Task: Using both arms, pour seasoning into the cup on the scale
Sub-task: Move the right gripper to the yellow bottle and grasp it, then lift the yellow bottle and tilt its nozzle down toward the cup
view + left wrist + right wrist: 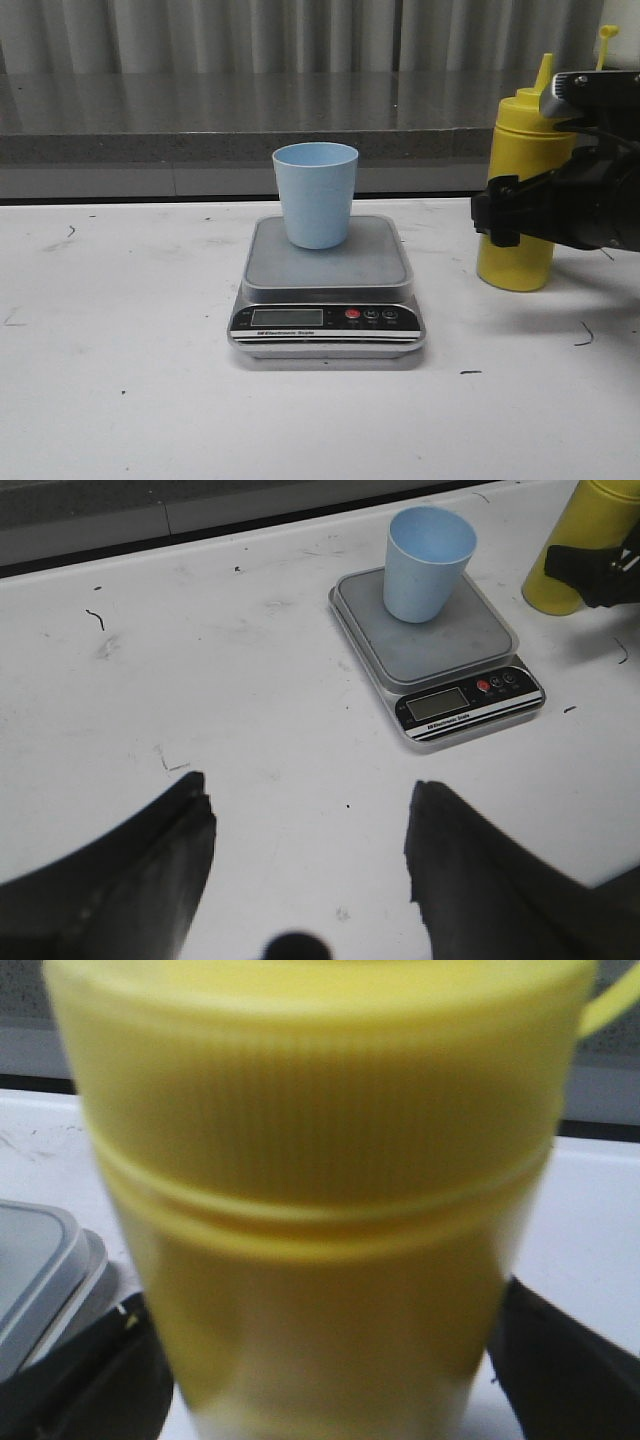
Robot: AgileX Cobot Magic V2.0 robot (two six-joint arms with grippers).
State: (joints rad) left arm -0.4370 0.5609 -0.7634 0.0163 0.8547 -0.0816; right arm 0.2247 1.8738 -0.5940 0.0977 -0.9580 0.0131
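The yellow squeeze bottle [520, 190], standing on the table [120, 330] at three o'clock from the cup [316, 193] on the scale [326, 285], looks light and squashy, so the right tool [320, 1360], fingers bracketing its mid-body, should grip gently; the left tool [310, 840] hangs open, empty.

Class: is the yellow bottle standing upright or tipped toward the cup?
Upright. The bottle stands on the table, nozzle pointing up, right of the scale.
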